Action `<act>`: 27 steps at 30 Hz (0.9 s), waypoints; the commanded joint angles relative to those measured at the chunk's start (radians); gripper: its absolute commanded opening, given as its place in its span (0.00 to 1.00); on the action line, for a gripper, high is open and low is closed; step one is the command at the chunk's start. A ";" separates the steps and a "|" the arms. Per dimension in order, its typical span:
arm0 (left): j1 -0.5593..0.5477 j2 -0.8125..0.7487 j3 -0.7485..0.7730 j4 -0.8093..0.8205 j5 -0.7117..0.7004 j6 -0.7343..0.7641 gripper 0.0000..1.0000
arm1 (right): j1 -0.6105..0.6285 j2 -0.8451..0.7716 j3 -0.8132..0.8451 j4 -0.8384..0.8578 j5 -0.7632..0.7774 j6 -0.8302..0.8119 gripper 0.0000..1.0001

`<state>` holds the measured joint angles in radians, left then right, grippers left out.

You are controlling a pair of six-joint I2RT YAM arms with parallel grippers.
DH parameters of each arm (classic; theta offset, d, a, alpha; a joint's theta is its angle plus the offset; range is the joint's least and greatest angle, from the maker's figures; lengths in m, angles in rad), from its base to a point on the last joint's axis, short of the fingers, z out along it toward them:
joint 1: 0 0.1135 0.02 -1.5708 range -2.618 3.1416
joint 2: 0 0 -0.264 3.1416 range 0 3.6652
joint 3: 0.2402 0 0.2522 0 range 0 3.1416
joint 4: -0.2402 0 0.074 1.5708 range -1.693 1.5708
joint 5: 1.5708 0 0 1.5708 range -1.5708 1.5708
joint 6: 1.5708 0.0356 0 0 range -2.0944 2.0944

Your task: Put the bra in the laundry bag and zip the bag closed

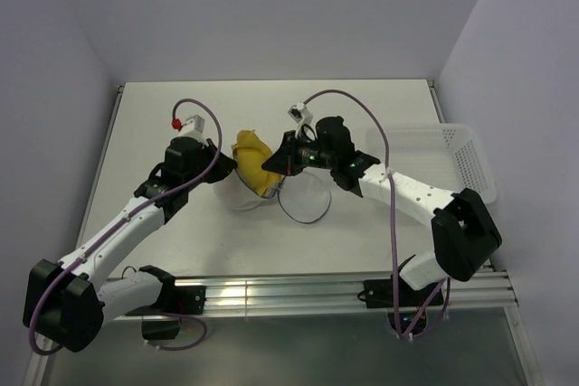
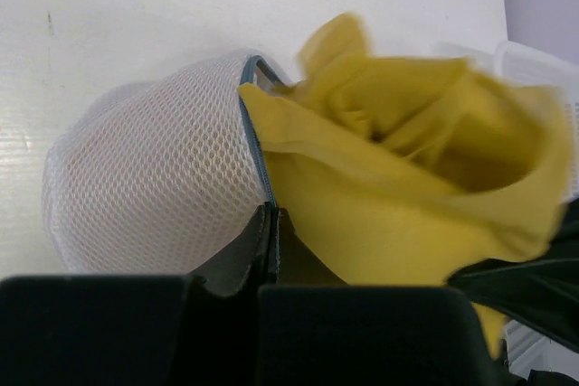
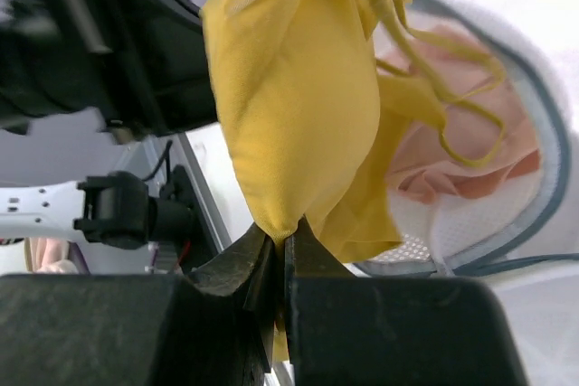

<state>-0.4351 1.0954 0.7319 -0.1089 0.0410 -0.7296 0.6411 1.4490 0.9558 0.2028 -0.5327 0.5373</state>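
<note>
1. The left arm (image 1: 127, 219) reaches in from 7 o'clock toward the middle of the white surface (image 1: 154, 115).
2. The left fingers (image 2: 249, 255) are clenched on the dark zip rim (image 2: 260, 146) of the laundry bag (image 2: 154, 187). In the top view they pinch the bag at its 10 o'clock edge.
3. The laundry bag is a white mesh dome that rests on the surface near the middle, with its mouth unzipped. In the top view part of the zip rim loops open on the surface at the dome's 3 o'clock.
4. The bra (image 3: 298, 106) is yellow and bunched. In the top view it sits at the dome's 12 o'clock and bulges out past the zip rim. In the right wrist view its thin straps hang in front of the open mouth. How much of it lies inside the bag cannot be told.
5. The right fingers (image 3: 253, 264) are clenched on a fold of the bra, at its 3 o'clock side in the top view.
6. The right arm (image 1: 407, 192) comes in from 4 o'clock.
7. A white lattice basket (image 1: 461, 155) stands at the 3 o'clock edge of the surface, well apart from the laundry bag. The right arm passes in front of its left end.
</note>
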 commanded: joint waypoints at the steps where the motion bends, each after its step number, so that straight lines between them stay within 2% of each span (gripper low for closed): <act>1: 0.004 -0.034 -0.006 0.084 0.046 0.004 0.00 | 0.009 0.065 0.040 0.024 -0.035 -0.020 0.00; 8: 0.004 -0.046 -0.028 0.098 0.062 0.007 0.00 | 0.012 0.192 0.115 -0.034 -0.070 -0.053 0.00; 9: 0.004 -0.048 -0.041 0.150 0.078 0.007 0.00 | 0.012 0.204 0.124 -0.042 -0.069 -0.054 0.00; 15: 0.004 -0.019 -0.066 0.225 0.155 -0.004 0.00 | 0.017 0.330 0.262 -0.161 0.005 -0.088 0.00; 19: 0.004 -0.042 -0.068 0.241 0.126 0.010 0.00 | 0.058 0.363 0.346 -0.294 0.066 -0.148 0.00; 23: 0.003 -0.057 -0.074 0.316 0.180 -0.011 0.00 | 0.075 0.387 0.353 -0.287 0.033 -0.129 0.00; 27: 0.001 -0.058 -0.074 0.316 0.160 0.002 0.00 | 0.094 0.407 0.382 -0.353 0.089 -0.152 0.00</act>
<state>-0.4316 1.0695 0.6563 0.1112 0.1772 -0.7277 0.7200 1.8462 1.2919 -0.0921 -0.4816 0.4202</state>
